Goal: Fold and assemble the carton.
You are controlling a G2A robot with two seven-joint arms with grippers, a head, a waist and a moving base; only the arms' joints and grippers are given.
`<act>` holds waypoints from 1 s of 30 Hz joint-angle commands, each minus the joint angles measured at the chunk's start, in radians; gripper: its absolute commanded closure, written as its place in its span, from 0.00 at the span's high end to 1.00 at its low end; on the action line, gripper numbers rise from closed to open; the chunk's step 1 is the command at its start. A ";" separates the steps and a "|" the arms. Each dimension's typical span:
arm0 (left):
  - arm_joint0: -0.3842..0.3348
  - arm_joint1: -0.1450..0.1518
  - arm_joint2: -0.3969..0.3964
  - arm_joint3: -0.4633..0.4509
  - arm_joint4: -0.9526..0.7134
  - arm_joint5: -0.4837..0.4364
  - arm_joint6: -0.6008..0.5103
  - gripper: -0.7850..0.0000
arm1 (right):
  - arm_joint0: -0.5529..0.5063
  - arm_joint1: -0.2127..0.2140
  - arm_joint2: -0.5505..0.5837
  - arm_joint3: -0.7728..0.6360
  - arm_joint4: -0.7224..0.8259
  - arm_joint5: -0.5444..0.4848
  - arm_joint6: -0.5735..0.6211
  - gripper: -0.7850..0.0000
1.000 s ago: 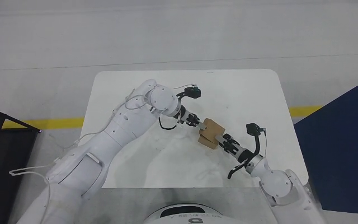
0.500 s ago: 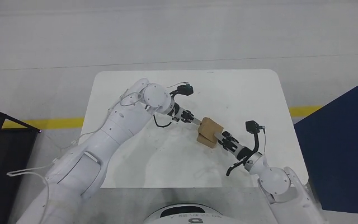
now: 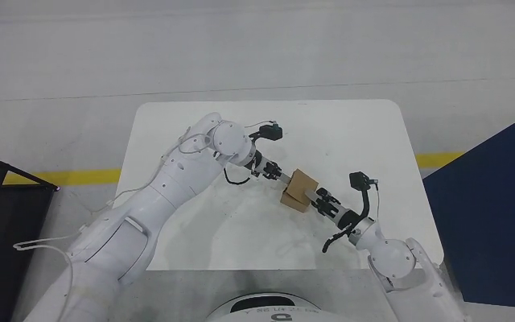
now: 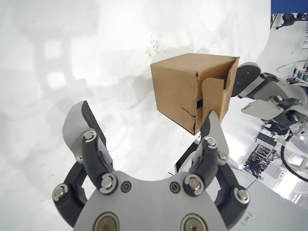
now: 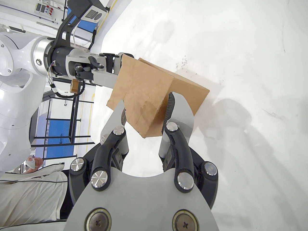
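Cardboard, brown and creased: one carton [image 3: 299,189] sits right of the middle of the white table [image 3: 201,137], squeezed between two grippers. Compared with a second ago it looks more compact and has slid a touch toward the left arm, because the right gripper [image 3: 320,196] has pushed in closer behind it. The left gripper [image 3: 279,175] backed off half a second ago and has now come up again. Its jaws gape wide, with one fingertip [image 4: 209,123] just touching the carton's torn corner below a loose flap. The right gripper's jaws are clamped on the carton's far corner.
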 commanded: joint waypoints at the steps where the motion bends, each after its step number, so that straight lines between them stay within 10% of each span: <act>1: -0.003 -0.003 0.002 0.007 -0.003 -0.004 0.001 1.00 | 0.001 0.000 -0.006 -0.001 -0.006 0.001 0.002 0.46; 17: -0.022 -0.024 0.037 0.041 0.040 0.028 -0.019 1.00 | 0.017 0.001 -0.026 0.004 -0.047 0.039 -0.003 0.41; 30: -0.026 -0.023 0.022 0.042 0.054 0.030 -0.020 0.81 | 0.018 0.002 -0.023 0.005 -0.042 0.039 -0.014 0.41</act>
